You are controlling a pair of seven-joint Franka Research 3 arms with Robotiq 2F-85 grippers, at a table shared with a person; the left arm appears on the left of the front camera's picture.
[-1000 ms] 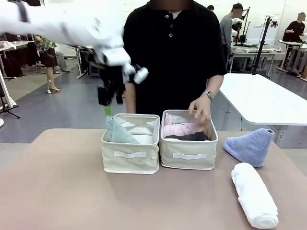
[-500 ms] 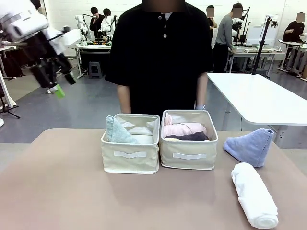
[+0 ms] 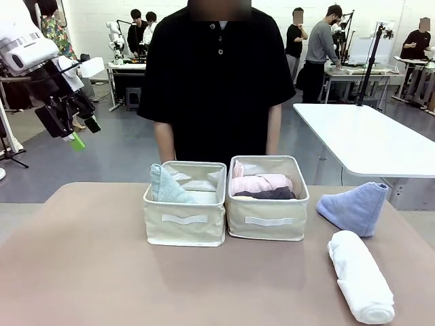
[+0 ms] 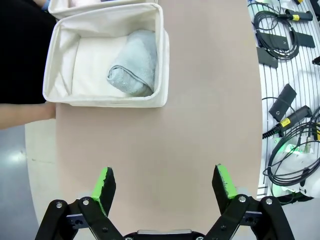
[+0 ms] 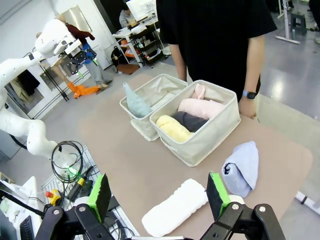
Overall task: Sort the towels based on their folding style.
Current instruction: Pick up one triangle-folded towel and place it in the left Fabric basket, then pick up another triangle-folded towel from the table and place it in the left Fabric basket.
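My left gripper (image 3: 83,132) hangs open and empty high at the far left, well away from the table; in its own view it (image 4: 162,182) looks down on the pale grey-green cone towel (image 4: 132,70) lying in the left bin (image 4: 107,102). The right bin (image 3: 267,219) holds the pink roll (image 3: 258,182) and dark grey roll (image 3: 268,194); the yellow roll (image 5: 172,127) lies beside them. On the table at the right lie the light blue cone towel (image 3: 353,207) and the white roll (image 3: 360,275). My right gripper (image 5: 157,195) stands open above the white roll (image 5: 175,207), holding nothing.
A person in black (image 3: 217,81) stands right behind the two bins with arms hanging down, one hand (image 5: 248,107) near the table's far edge. Cables and gear (image 4: 290,125) lie off the table on my side. A white table (image 3: 374,142) stands behind at the right.
My left arm has swung from above the left bin up and away to the far left. The person's hand has come out of the right bin and now hangs down.
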